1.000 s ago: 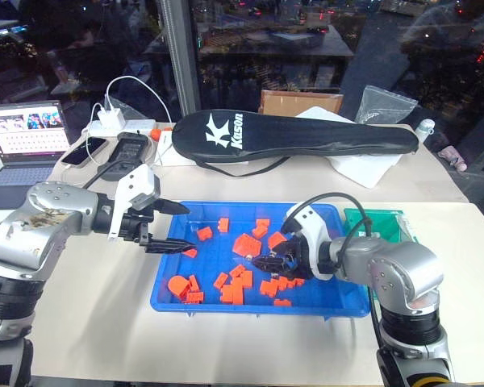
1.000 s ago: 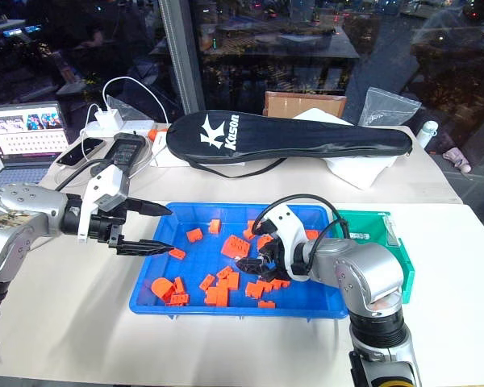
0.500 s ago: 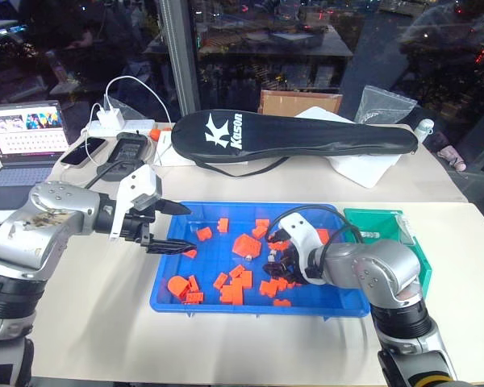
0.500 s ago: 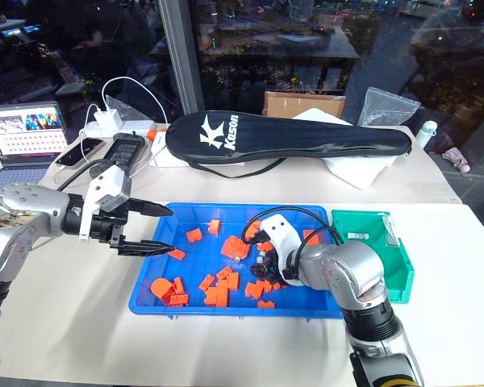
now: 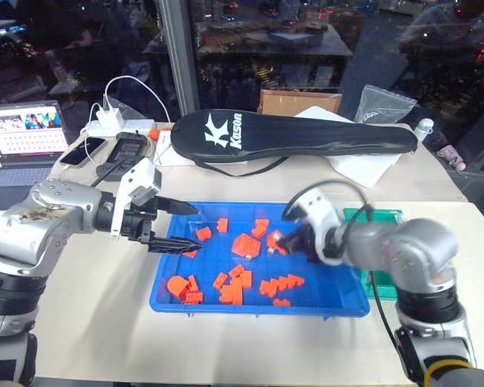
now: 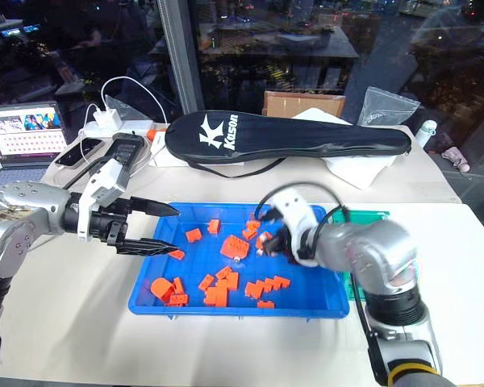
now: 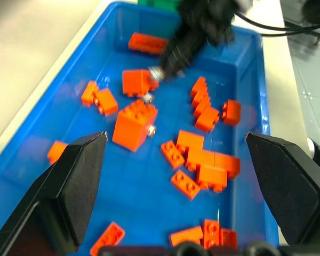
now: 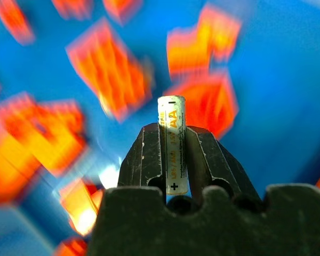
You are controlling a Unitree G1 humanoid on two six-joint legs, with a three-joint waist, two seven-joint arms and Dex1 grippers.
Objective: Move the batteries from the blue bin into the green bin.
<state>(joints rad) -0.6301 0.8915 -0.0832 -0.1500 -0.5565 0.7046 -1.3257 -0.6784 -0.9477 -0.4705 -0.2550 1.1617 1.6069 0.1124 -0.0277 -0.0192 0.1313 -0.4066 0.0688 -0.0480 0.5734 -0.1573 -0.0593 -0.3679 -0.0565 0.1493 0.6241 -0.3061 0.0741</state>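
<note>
The right gripper (image 8: 172, 154) is clamped on one battery (image 8: 172, 141) marked "AA" – plus end towards the wrist – above the blue bin (image 5: 171, 292) of orange bricks (image 5: 246, 244). The left gripper (image 5: 181, 227) hovers with its fingers spread, holding nothing. The black racket case (image 5: 298, 137) reads "Kason".

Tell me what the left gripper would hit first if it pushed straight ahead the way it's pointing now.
Probably the big orange brick lying in the blue bin. The left gripper is open and aims down into the bin toward that brick; depth is uncertain, so the bin floor in front of it might come first.
</note>
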